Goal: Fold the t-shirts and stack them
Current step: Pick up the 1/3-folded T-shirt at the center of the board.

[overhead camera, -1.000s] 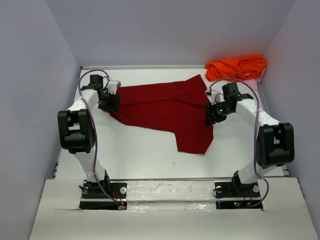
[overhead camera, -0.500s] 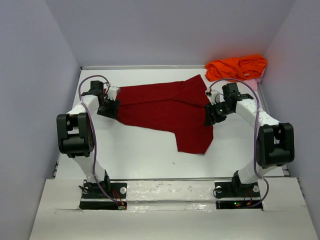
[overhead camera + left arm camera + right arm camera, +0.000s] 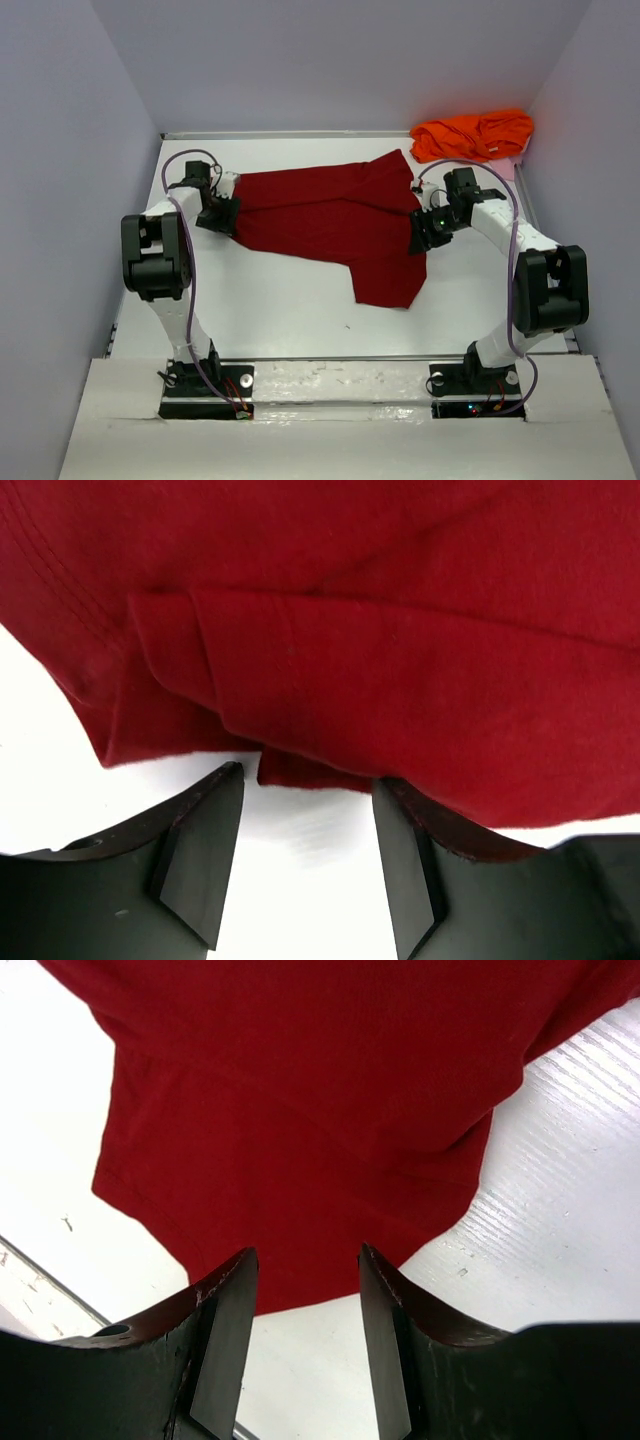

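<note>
A dark crimson t-shirt (image 3: 330,220) lies spread across the middle of the white table, with one part reaching toward the near edge. My left gripper (image 3: 226,213) is at its left edge and stands open. In the left wrist view the layered red hem (image 3: 400,680) lies just past the left gripper (image 3: 308,780), and bare table shows between the jaws. My right gripper (image 3: 419,233) is open at the shirt's right edge. The right wrist view shows red cloth (image 3: 300,1110) reaching in between the tips of the right gripper (image 3: 305,1255). An orange t-shirt (image 3: 472,135) is bunched in the back right corner.
Pale walls close in the table (image 3: 280,300) on the left, back and right. A raised white ledge (image 3: 330,372) runs along the near edge by the arm bases. A pinkish patch (image 3: 511,166) shows beside the orange heap.
My left arm has shifted a little, bringing its gripper in against the shirt's left edge. The right arm and both shirts have stayed put.
</note>
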Robot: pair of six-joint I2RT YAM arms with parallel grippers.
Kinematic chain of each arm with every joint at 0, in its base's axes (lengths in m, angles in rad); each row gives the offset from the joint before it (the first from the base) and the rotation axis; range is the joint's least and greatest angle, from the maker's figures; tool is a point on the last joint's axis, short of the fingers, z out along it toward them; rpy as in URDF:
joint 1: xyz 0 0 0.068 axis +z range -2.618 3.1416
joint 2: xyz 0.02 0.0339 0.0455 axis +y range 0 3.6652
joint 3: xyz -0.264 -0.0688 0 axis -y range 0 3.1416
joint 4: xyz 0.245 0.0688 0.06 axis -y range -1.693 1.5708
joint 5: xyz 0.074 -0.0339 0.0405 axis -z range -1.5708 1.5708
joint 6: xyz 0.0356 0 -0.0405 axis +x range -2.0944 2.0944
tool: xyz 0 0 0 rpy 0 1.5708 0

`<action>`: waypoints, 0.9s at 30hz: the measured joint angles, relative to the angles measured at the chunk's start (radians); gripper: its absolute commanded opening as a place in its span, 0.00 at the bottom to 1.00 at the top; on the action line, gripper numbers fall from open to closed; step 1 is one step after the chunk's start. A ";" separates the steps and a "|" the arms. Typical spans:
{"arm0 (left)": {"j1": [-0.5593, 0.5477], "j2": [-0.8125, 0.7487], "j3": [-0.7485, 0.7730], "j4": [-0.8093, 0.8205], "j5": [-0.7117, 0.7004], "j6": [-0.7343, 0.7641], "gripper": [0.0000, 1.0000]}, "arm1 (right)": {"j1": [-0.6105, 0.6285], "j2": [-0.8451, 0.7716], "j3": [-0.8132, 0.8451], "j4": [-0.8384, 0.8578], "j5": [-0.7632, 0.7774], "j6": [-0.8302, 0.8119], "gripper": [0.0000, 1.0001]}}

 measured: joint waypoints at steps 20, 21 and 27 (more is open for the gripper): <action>0.000 0.060 0.071 0.026 0.001 -0.026 0.10 | 0.000 0.000 -0.002 -0.001 -0.007 -0.007 0.50; 0.000 0.060 0.071 0.026 0.001 -0.026 0.09 | 0.000 0.000 -0.002 -0.001 -0.007 -0.007 0.50; 0.000 0.056 0.071 0.020 0.001 -0.024 0.08 | 0.000 0.000 -0.002 -0.001 -0.006 -0.007 0.50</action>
